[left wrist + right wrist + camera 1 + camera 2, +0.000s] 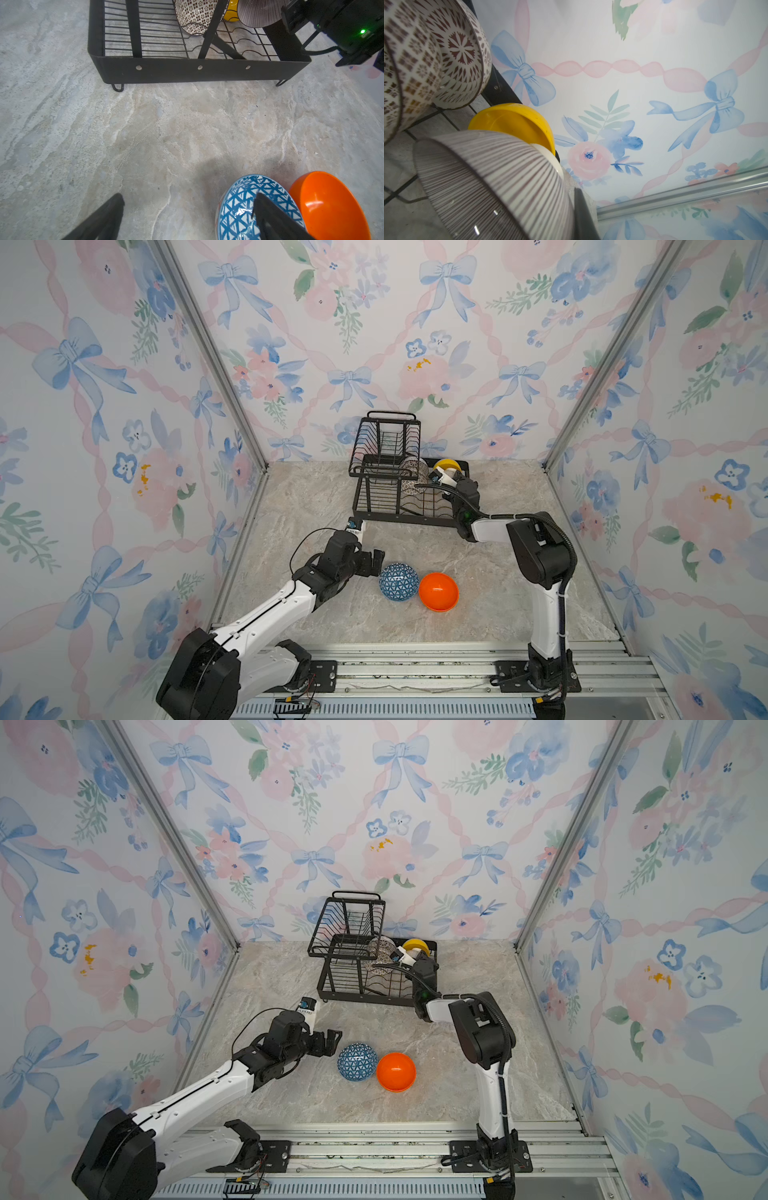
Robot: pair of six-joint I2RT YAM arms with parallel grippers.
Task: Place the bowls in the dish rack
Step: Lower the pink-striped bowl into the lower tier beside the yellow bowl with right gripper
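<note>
The black wire dish rack (399, 516) (365, 997) stands at the back of the table. Its lower tray holds two white patterned bowls (460, 52) (409, 62) on edge and a yellow bowl (447, 465) (512, 120). My right gripper (574, 209) reaches into the tray, shut on the rim of the pinkish ribbed bowl (488, 176) (259, 12); only the outer finger shows. On the table, a blue bowl with white triangles (398, 581) (239, 207) touches an orange bowl (438, 591) (328, 207). My left gripper (379, 562) (188, 199) hangs open just left of the blue bowl, holding nothing.
The raised basket tier (384, 443) with its loop handle overhangs the left half of the rack. Bare marble table (166, 128) lies between the rack and the two loose bowls. Floral walls close in the back and both sides.
</note>
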